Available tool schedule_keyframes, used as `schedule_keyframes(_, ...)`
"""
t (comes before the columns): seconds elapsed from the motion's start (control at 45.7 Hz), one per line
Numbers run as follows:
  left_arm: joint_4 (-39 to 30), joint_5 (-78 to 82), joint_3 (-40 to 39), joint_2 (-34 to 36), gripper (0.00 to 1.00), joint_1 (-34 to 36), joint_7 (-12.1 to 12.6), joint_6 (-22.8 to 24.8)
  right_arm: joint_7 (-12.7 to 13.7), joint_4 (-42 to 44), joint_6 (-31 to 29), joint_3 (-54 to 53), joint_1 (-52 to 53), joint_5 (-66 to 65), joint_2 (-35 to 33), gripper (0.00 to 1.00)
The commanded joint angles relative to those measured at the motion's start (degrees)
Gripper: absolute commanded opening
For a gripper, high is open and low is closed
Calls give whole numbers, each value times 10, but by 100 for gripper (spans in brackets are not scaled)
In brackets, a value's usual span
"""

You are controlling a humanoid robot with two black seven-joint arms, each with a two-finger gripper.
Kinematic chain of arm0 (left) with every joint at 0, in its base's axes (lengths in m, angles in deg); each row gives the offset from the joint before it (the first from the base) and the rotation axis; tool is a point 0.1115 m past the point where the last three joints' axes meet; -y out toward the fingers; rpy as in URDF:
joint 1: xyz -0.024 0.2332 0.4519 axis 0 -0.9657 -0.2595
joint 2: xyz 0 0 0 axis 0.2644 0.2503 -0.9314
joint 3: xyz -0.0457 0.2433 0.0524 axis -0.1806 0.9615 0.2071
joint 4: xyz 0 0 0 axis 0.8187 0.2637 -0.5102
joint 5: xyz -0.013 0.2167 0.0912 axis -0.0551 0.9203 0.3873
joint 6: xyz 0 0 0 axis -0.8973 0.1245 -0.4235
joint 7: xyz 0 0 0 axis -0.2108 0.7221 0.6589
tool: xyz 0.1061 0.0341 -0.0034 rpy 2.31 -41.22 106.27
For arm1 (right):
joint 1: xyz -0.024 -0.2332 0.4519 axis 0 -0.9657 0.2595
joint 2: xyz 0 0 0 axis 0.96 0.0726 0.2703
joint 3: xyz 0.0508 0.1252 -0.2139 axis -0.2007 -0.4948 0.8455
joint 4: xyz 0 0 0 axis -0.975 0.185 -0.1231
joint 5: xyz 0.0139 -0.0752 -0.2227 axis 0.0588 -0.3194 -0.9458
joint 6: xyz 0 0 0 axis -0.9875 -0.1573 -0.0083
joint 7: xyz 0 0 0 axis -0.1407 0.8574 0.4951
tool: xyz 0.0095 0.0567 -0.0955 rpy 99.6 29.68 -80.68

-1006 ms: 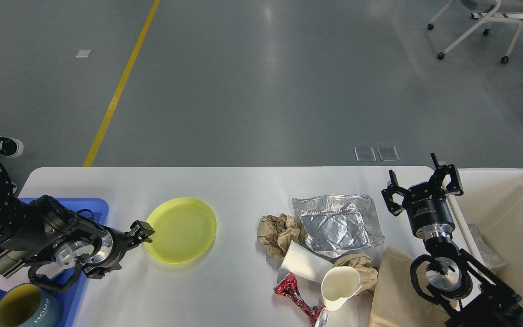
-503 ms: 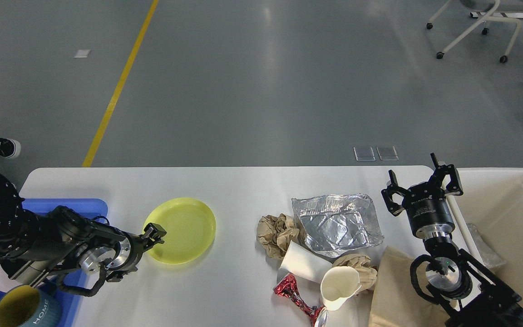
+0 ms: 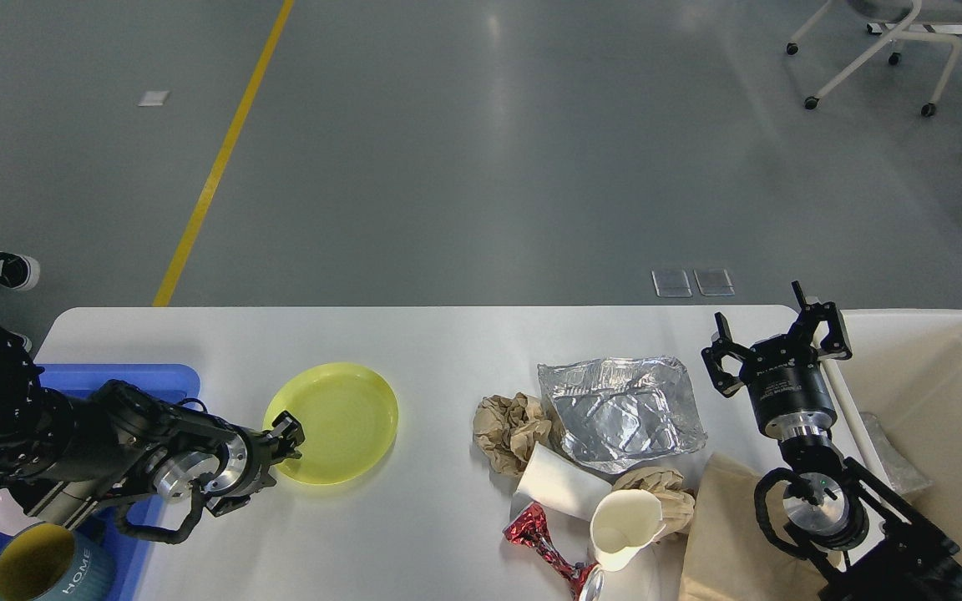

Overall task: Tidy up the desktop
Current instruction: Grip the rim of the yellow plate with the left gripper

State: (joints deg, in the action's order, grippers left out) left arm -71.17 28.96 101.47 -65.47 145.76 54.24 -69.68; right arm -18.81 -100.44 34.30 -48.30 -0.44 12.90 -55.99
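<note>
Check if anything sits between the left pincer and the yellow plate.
Nothing visible does. The left pincer is already at the near-left rim of the yellow plate, with only bare desktop around it. The paper litter lies well to the plate's right.

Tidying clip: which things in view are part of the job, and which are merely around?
Job: desktop, yellow plate at the left gripper, foil tray, crumpled paper, paper cup, blue tray, cream bin.

Around: chair, yellow floor line.
</note>
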Motion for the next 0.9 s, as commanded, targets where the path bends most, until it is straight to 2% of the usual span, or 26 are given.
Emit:
schedule_keyframes(0.0, 0, 0, -1, 2, 30, 5, 0, 25, 0, 0, 0, 0, 0, 0, 0, 100)
schedule_keyframes(0.109, 0, -1, 0, 6, 29, 8, 0, 42, 0, 0, -1, 0, 0, 0, 0, 100)
schedule_keyframes(0.59, 0, -2, 1, 8, 26, 4, 0, 42, 0, 0, 0, 0, 0, 0, 0, 100)
schedule_keyframes(0.875, 0, -5, 1, 9, 6, 5, 0, 43, 0, 0, -1, 0, 0, 0, 0, 100)
